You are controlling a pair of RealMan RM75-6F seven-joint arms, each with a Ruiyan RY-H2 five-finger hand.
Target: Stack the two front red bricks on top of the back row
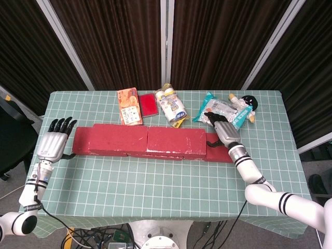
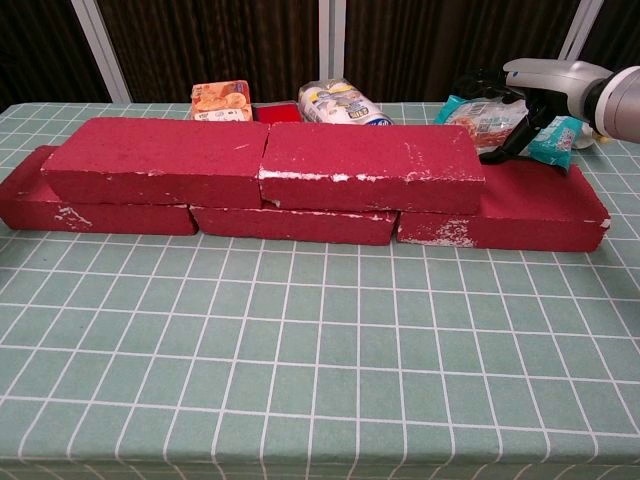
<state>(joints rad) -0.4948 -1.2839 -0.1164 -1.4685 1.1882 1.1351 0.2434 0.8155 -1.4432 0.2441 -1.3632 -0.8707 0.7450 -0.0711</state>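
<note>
Two red bricks lie end to end on top of a back row of red bricks: the left top brick [image 1: 118, 139] [image 2: 160, 160] and the right top brick [image 1: 177, 140] [image 2: 370, 165]. Below them show the left bottom brick [image 2: 30, 190], the middle one [image 2: 295, 222] and the right one [image 1: 222, 151] [image 2: 530, 205]. My right hand [image 1: 223, 130] [image 2: 520, 95] hovers over the right bottom brick, fingers spread, close to the right end of the right top brick, holding nothing. My left hand [image 1: 52, 142] is open, just left of the row, and is absent from the chest view.
Behind the bricks lie an orange snack pack [image 1: 129, 106], a red box [image 1: 149, 105], a bag of small bottles [image 1: 172, 106] and a teal snack bag [image 1: 220, 110]. Green checked cloth [image 1: 155, 181] covers the table in front of the row.
</note>
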